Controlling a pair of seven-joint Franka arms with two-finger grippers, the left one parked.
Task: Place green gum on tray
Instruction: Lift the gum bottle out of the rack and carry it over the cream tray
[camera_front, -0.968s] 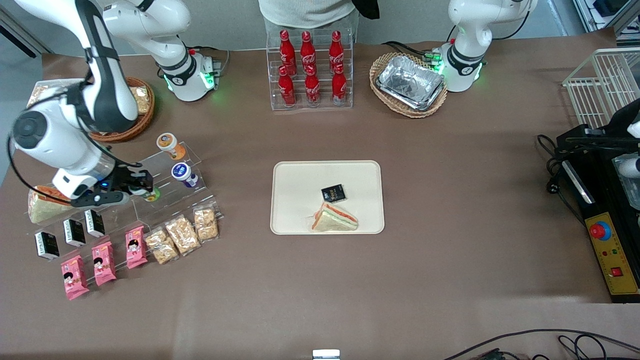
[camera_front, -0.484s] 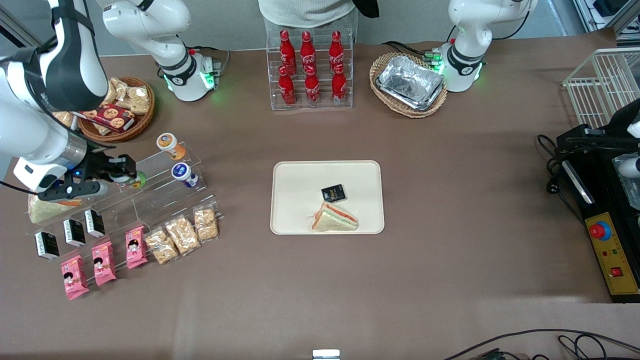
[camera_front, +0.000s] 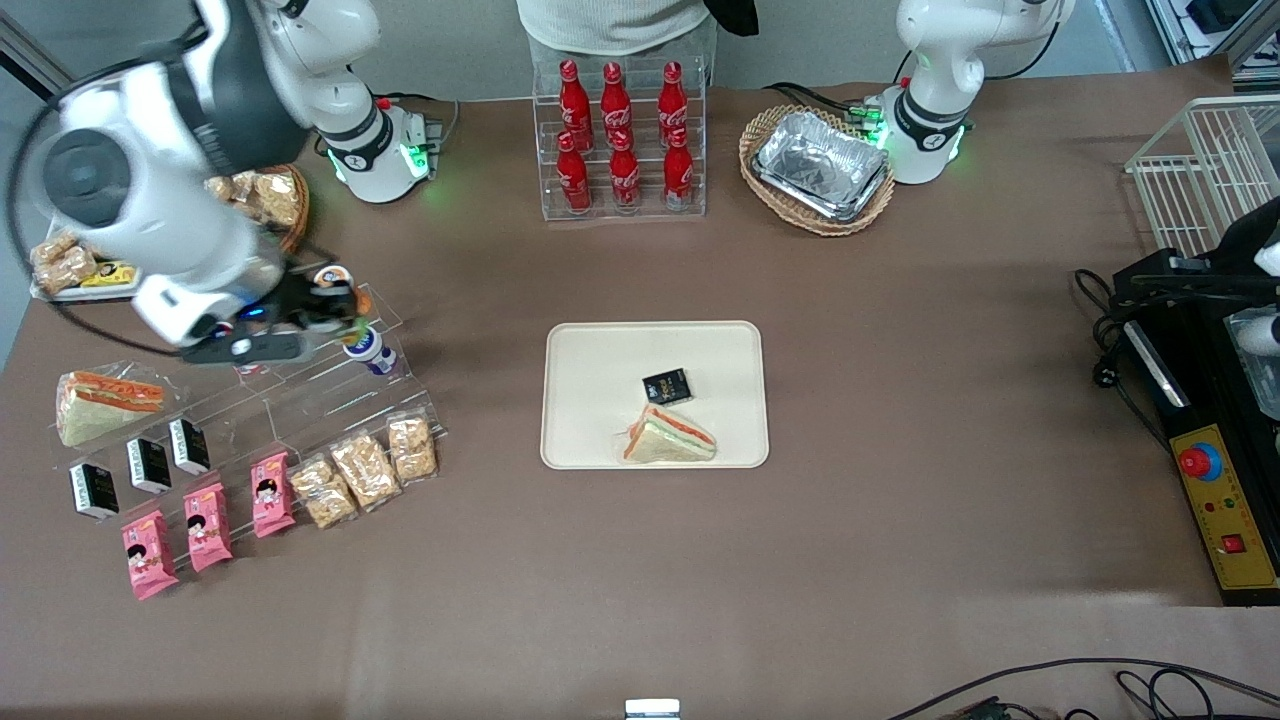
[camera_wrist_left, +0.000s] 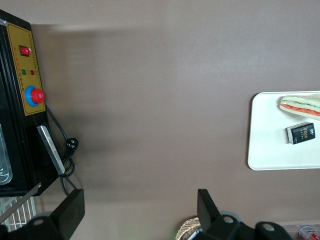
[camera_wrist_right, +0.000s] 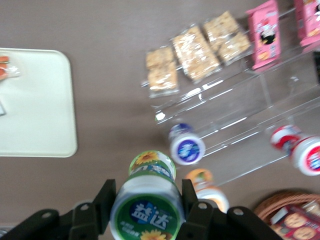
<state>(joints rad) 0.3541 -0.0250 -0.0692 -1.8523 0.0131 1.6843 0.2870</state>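
My right gripper (camera_front: 325, 305) is shut on the green gum (camera_wrist_right: 147, 200), a small tub with a green-rimmed white lid and a yellow-green label. It holds the tub in the air above the clear acrylic stand (camera_front: 330, 385), at the working arm's end of the table. In the front view the fingers mostly hide the gum. The tray (camera_front: 600, 380) is cream-beige and lies at the table's middle, well apart from the gripper. It also shows in the right wrist view (camera_wrist_right: 35, 115) and the left wrist view (camera_wrist_left: 270, 145). It holds a sandwich (camera_front: 668, 437) and a black packet (camera_front: 667, 385).
A blue-lidded tub (camera_wrist_right: 187, 148), an orange-lidded tub (camera_wrist_right: 207, 190) and a red-lidded tub (camera_wrist_right: 285, 139) sit on the stand below the gripper. Snack packs (camera_front: 365, 468) lie nearer the camera. A cola bottle rack (camera_front: 620, 140) and a basket with a foil tray (camera_front: 820, 165) stand farther away.
The gripper has lifted the green gum off the acrylic stand. It has moved away from the front camera and toward the table's middle. The arm has swung over the snack basket.
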